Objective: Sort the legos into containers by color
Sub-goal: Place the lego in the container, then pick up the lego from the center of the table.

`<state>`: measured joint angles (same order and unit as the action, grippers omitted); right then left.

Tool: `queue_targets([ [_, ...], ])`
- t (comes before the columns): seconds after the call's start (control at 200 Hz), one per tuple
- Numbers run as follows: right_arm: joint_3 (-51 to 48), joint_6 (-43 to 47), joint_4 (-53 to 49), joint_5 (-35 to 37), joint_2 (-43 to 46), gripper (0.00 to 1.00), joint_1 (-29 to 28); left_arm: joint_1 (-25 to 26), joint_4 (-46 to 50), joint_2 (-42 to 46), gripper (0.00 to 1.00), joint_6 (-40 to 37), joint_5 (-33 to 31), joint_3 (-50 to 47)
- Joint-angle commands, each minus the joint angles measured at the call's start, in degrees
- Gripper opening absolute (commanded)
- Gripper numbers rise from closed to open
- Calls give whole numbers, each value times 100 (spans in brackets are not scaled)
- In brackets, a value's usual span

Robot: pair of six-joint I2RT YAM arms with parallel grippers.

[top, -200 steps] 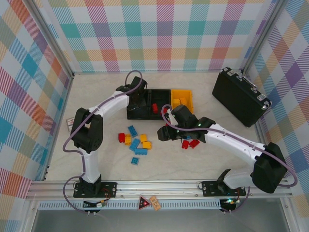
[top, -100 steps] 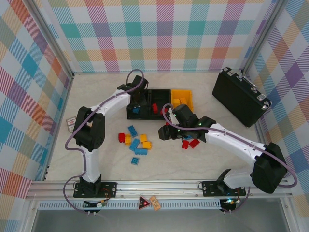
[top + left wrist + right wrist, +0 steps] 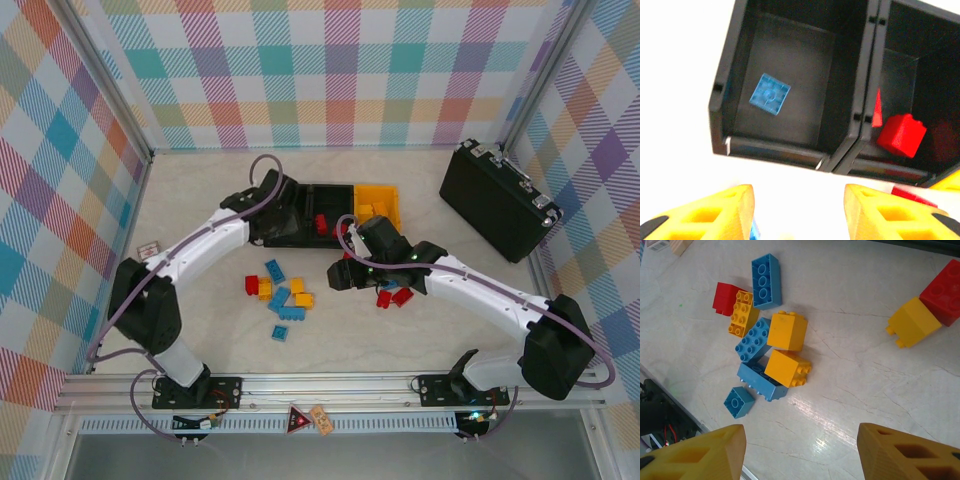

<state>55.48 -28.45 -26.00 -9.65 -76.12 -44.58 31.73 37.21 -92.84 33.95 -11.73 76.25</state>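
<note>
Pale tabletop (image 3: 855, 370) holds legos (image 3: 786, 331) clustered ahead of right pincer (image 3: 801, 436).

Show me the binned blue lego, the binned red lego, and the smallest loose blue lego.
binned blue lego (image 3: 769, 94): left wrist view, centre of its face.
binned red lego (image 3: 901, 135): left wrist view, its centre.
smallest loose blue lego (image 3: 738, 402): right wrist view, upper face.

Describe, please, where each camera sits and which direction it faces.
Top external: above and behind the bases, looking down at the table; left arm and right arm show.
Left wrist: over the two black bins, looking down; the left gripper shows.
Right wrist: over the loose legos, looking down; the right gripper shows.
Shared: top external and right wrist both see those legos.
</note>
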Motion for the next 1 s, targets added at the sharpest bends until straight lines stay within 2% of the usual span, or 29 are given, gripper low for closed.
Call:
queue_targets([
  [0.0, -49, -4, 288, -286, -94, 61, 3, 115, -31, 408, 51, 523, -227, -607],
  [0.18, -59, -7, 505, -309, -138, 62, -73, 261, -99, 582, 55, 975, -348, -1214],
  [0.41, -80, -53, 540, -325, -246, 62, -95, 384, -245, 295, 61, 1333, -315, -1472],
  [0.675, -143, -45, 521, -281, -172, 62, -95, 405, -105, -237, 62, 1388, -744, -1306],
  [0.995, -165, 4, 453, -204, -116, 62, -97, 400, -301, -738, 58, 1436, -768, -1266],
])
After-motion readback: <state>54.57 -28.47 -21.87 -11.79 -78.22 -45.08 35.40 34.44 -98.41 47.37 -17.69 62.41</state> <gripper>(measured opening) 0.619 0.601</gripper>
